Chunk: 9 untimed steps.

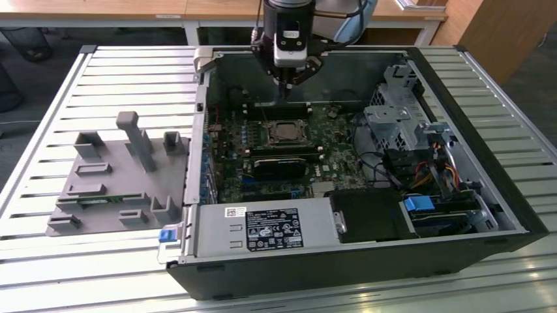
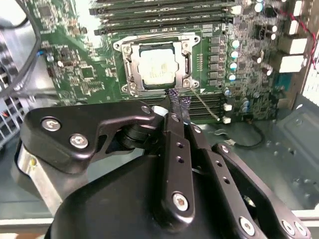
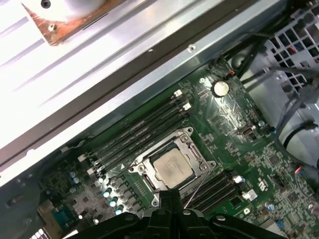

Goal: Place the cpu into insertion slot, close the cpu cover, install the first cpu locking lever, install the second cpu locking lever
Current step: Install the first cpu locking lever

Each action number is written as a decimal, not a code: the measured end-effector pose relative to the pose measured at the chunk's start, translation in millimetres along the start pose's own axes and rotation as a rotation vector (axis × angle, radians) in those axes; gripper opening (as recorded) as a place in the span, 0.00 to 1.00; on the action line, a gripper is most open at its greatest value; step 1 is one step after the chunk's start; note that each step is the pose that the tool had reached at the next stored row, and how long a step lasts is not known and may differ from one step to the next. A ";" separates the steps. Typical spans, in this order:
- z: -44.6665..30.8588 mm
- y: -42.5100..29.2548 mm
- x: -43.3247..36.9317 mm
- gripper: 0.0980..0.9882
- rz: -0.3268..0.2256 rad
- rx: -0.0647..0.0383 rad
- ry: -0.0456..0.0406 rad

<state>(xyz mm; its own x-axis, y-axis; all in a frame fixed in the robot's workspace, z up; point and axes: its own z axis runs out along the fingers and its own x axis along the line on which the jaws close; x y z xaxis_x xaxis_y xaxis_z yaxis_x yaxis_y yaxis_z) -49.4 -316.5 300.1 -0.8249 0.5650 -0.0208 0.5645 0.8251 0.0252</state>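
Clenched on nothing (tips just beside the thin wire locking lever [image 2: 204, 105]), the fingers [image 2: 174, 96] of the black gripper [image 2: 179, 101] could skid and scratch the silvery metal cpu cover [image 2: 130, 67].

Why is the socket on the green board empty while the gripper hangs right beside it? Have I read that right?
Not quite: the socket is not empty. The second wrist view shows the cpu sitting in it, with the cpu cover lying around it. The gripper does hang right beside the socket on the green board.
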 end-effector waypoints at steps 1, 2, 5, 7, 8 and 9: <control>0.2 0.0 0.0 0.01 -0.018 0.000 0.0005; 0.3 0.0 0.0 0.01 -0.036 -0.001 0.0010; 0.6 0.0 0.0 0.01 -0.088 -0.002 0.0025; 1.0 0.0 0.0 0.01 -0.164 -0.003 0.0048; 1.1 0.0 0.0 0.01 -0.181 -0.003 0.0052; 1.2 0.0 0.0 0.01 -0.197 -0.004 0.0057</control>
<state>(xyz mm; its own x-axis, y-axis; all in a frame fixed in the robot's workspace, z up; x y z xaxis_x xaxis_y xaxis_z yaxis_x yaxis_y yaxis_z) -49.4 -316.5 298.9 -0.9196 0.3924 -0.0200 0.3919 0.9197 0.0249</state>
